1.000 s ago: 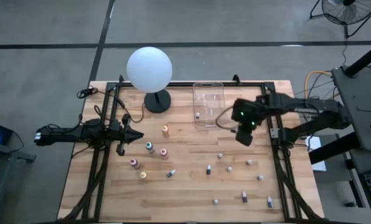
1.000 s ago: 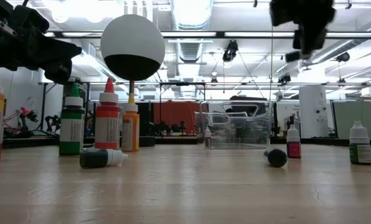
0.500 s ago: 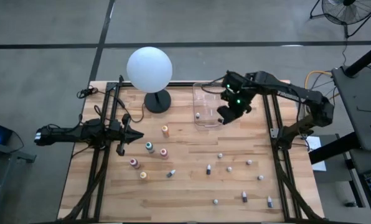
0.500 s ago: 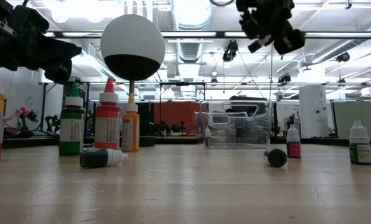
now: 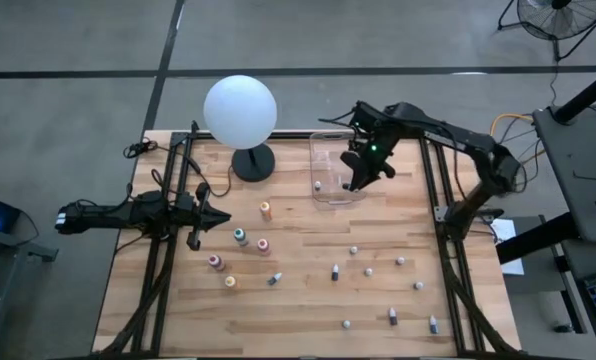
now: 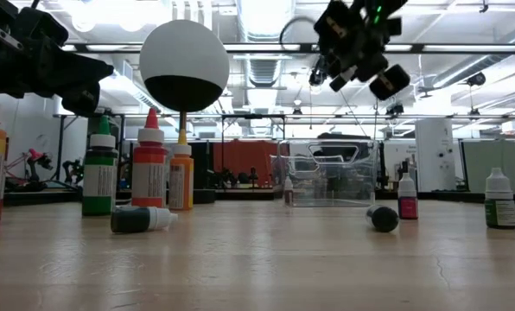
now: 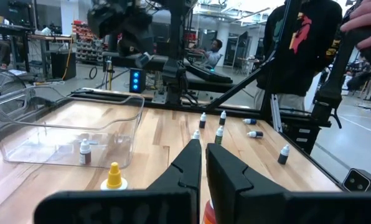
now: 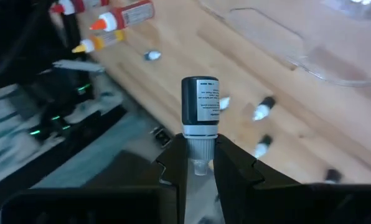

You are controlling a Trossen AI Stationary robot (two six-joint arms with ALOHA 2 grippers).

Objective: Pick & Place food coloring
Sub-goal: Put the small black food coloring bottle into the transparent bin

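Right gripper (image 8: 200, 163) clamped on the white cap of a small dark bottle (image 8: 200, 104); bottle's body sticks out beyond the fingertips. From above, the gripper (image 5: 361, 172) is held in the air over the clear bin (image 5: 330, 150), at its right-hand wall. From table height it (image 6: 354, 52) hangs well above the bin (image 6: 328, 173).

One small bottle (image 5: 318, 185) already stands inside the bin, near its front left corner; also seen through the wall in the left wrist view (image 7: 84, 151).

Left gripper (image 5: 214, 217) pressed shut, nothing in it, parked at the table's left edge, fingers (image 7: 192, 163) pointing across the table.

Rest of the food coloring on the wooden table (image 5: 308, 320): larger coloured bottles grouped left of centre, the orange one (image 5: 266, 210) nearest the lamp base, teal (image 5: 240, 237) and pink (image 5: 263, 245) just below it. Small dark-and-white bottles scattered across the front right, some lying down.

White globe lamp (image 5: 240, 110) stands at the back, left of the bin.
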